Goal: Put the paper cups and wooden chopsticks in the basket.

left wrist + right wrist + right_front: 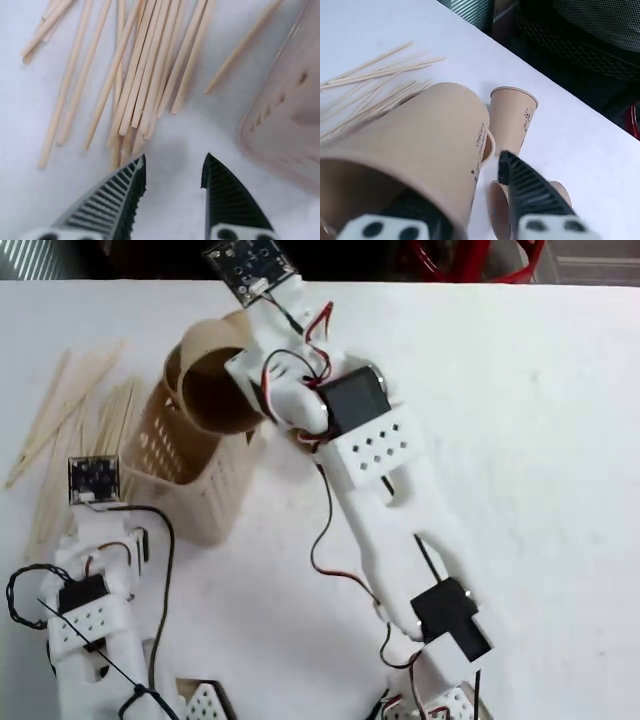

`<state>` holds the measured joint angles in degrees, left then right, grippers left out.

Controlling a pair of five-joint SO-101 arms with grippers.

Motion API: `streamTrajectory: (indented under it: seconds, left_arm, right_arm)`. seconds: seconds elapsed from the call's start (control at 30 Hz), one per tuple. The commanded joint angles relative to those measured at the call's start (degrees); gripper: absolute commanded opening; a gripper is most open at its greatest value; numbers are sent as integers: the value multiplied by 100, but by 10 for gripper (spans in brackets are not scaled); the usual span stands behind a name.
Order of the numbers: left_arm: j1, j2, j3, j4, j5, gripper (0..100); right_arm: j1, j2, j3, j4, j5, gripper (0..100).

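Note:
A tan slotted basket (pixel 205 490) stands left of centre. A large paper cup (pixel 215 385) leans tilted in its mouth. My right gripper (pixel 470 185) is open around that cup's (pixel 420 145) wall, one finger inside and the black finger (pixel 520 190) outside with a gap. Beyond it a second paper cup (pixel 512 117) stands on the table, and more cups (pixel 495 210) lie below the fingers. Several wooden chopsticks (pixel 70 430) are scattered left of the basket. My left gripper (pixel 173 170) hangs open just short of the chopsticks' (pixel 145 75) ends, with the basket (pixel 285 115) beside it.
The right arm (pixel 400 500) stretches diagonally across the middle of the table and covers the cups under it. The left arm (pixel 90 590) is at the near left corner. Bare white table lies to the right. A dark chair (pixel 590 35) stands past the far edge.

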<state>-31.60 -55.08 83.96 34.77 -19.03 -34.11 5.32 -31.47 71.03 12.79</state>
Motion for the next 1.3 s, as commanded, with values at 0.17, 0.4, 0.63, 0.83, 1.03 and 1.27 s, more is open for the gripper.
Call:
streamTrajectory:
  seconds: [0.17,0.4,0.63,0.83,1.03,1.27]
  left_arm:
    - [136,-101,0,-114,-70,194]
    - [347,-127,185,-308,-492,192]
    - [365,-127,185,-308,-501,192]
    - [321,-127,141,-316,-475,192]
    - [-532,-127,-141,-316,149,192]
    - [-620,-127,-202,-273,273,192]
  right_arm:
    - [31,-75,-246,-602,18,301]
    - [-180,-92,-246,-1015,18,301]
    - [-338,-101,-255,-1235,53,301]
    - [-321,-180,-325,-1174,53,301]
    - [-277,-347,-466,-637,53,301]
    - [-286,-365,-466,-92,53,301]
